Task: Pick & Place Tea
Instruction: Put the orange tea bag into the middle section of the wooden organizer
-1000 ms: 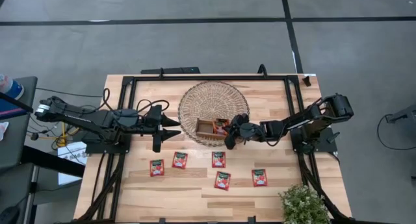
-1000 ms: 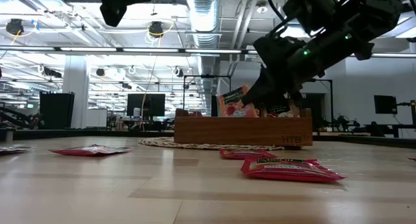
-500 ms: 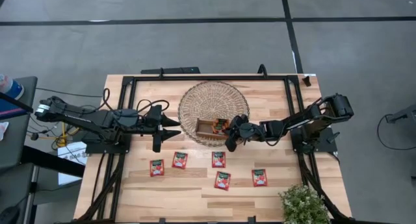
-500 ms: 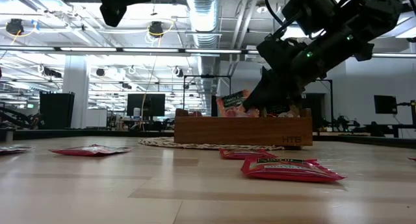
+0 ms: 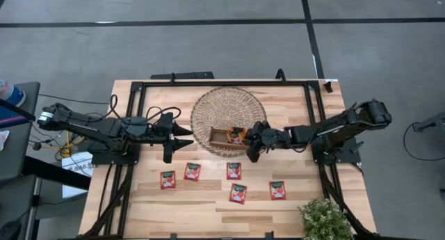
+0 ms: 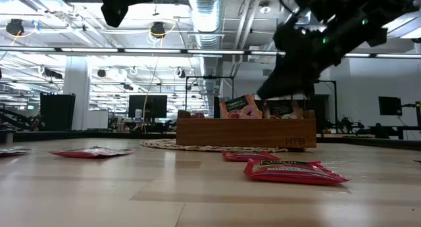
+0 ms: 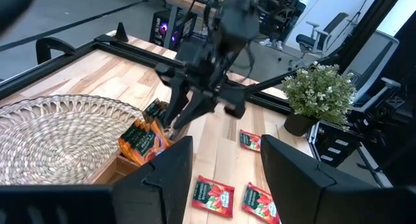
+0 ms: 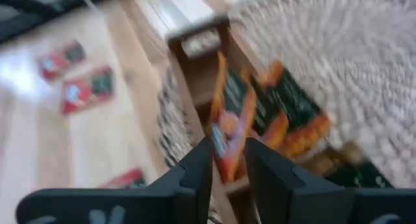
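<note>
Right gripper (image 5: 254,144) at 3 o'clock edge of wooden tray (image 5: 221,136), fingers slightly parted, nothing held. Tea sachets (image 5: 237,134) stand upright in tray's right compartment, on woven mat (image 5: 224,108). Five more sachets (image 5: 233,171) flat on tabletop (image 5: 208,205) toward 6 o'clock. Left gripper (image 5: 182,136) waits at 9 o'clock of mat, half open, empty. Potted plant (image 5: 323,219) at 5 o'clock corner.

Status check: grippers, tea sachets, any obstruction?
Right gripper open beside wooden tray, sachet left standing inside. Left gripper open, waiting left of woven mat. Five sachets on table. Nothing blocking.
</note>
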Action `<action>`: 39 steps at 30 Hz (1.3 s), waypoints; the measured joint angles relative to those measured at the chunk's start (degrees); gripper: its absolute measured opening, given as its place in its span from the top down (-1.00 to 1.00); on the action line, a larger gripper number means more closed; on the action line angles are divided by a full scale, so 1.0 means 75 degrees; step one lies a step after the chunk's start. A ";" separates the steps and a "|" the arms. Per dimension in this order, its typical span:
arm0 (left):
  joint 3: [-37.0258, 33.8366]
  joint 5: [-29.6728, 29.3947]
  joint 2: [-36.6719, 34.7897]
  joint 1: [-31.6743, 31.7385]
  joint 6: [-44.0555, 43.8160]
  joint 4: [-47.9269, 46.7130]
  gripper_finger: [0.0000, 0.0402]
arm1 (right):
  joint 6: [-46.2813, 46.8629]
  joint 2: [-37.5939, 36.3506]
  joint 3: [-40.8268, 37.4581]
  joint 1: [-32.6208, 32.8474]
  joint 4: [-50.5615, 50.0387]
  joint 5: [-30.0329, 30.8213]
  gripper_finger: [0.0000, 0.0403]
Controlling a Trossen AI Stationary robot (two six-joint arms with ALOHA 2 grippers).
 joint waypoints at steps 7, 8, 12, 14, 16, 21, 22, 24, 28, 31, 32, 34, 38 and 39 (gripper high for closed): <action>0.0000 0.0000 0.0000 0.0000 0.0032 0.0006 0.13 | -0.1100 -0.0563 0.0365 -0.0011 0.0248 0.0148 0.64; 0.0000 0.0000 0.0000 0.0000 0.0033 0.0006 0.13 | -0.1253 -0.0492 0.0511 -0.0091 0.0187 0.0153 0.66; 0.0003 0.0000 0.0000 0.0000 0.0041 0.0009 0.13 | -0.1590 0.0102 0.1229 -0.0479 -0.0481 -0.0098 0.68; 0.0003 0.0000 0.0000 0.0000 0.0041 0.0009 0.13 | -0.1600 0.0446 0.1632 -0.0640 -0.0905 -0.0123 0.68; 0.0003 0.0000 0.0000 0.0000 0.0032 0.0003 0.13 | -0.1703 0.0744 0.1959 -0.0743 -0.1376 -0.0142 0.68; 0.0006 0.0013 0.0000 0.0000 0.0029 -0.0021 0.13 | -0.1783 0.1190 0.2391 -0.0833 -0.2397 -0.0141 0.68; 0.0006 0.0023 0.0000 0.0000 0.0029 -0.0023 0.13 | -0.1779 0.1224 0.2422 -0.0830 -0.2404 -0.0141 0.68; 0.0006 0.0034 0.0000 0.0000 0.0035 -0.0023 0.13 | -0.1729 0.1221 0.2425 -0.0793 -0.2603 -0.0139 0.68; 0.0006 0.0038 0.0000 0.0000 0.0032 -0.0063 0.13 | -0.1710 0.1057 0.2422 -0.0656 -0.2972 -0.0108 0.68; 0.0006 0.0038 0.0000 0.0000 0.0032 -0.0076 0.13 | -0.1545 0.0956 0.2421 -0.0558 -0.3347 -0.0030 0.68; 0.0006 0.0038 0.0000 0.0000 0.0032 -0.0076 0.13 | -0.1526 0.0938 0.2419 -0.0530 -0.3441 0.0015 0.68; 0.0006 0.0035 0.0000 0.0000 0.0037 -0.0078 0.13 | -0.1523 0.0938 0.2419 -0.0478 -0.3536 0.0072 0.68; 0.0006 0.0035 0.0000 0.0000 0.0038 -0.0076 0.13 | -0.1545 0.0865 0.2414 -0.0414 -0.3283 0.0192 0.68; 0.0006 0.0035 0.0000 0.0000 0.0036 -0.0076 0.13 | -0.1565 0.0782 0.2413 -0.0408 -0.3260 0.0315 0.68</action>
